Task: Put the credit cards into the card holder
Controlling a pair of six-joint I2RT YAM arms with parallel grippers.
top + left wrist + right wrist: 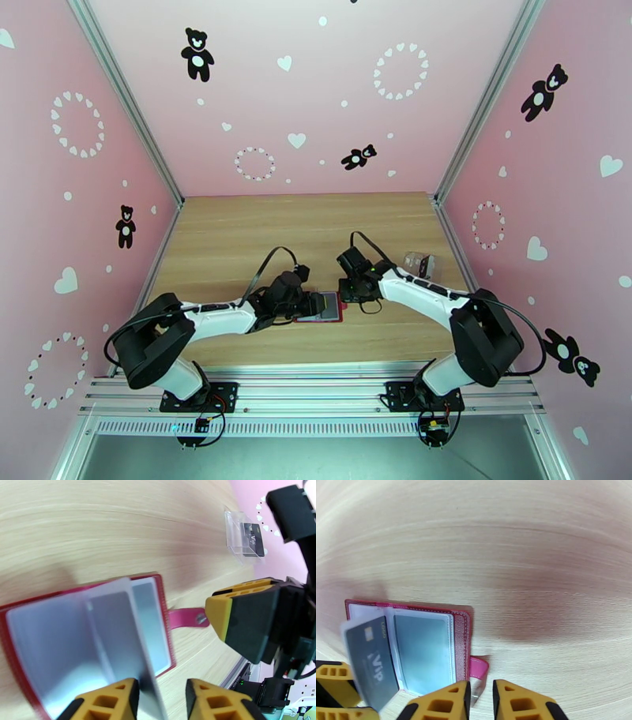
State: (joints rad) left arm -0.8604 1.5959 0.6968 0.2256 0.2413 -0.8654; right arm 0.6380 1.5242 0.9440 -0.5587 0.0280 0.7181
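The card holder (336, 313) lies open on the table, dark red with grey inner pockets (47, 645), its inside facing up (422, 653). A grey credit card (114, 638) marked VIP (371, 665) stands tilted over the pockets, between the fingers of my left gripper (162, 703). It leans on one finger with a gap to the other, so the jaws are open. My left gripper (316, 304) hovers over the holder. My right gripper (480, 701) is closed narrowly around the pink snap tab (478, 669) at the holder's right end (353, 294).
A clear plastic case (245, 539) holding another dark card stands at the table's right side (419, 263), behind the right arm. Bare wooden table stretches behind the holder. Pink walls enclose the table on three sides.
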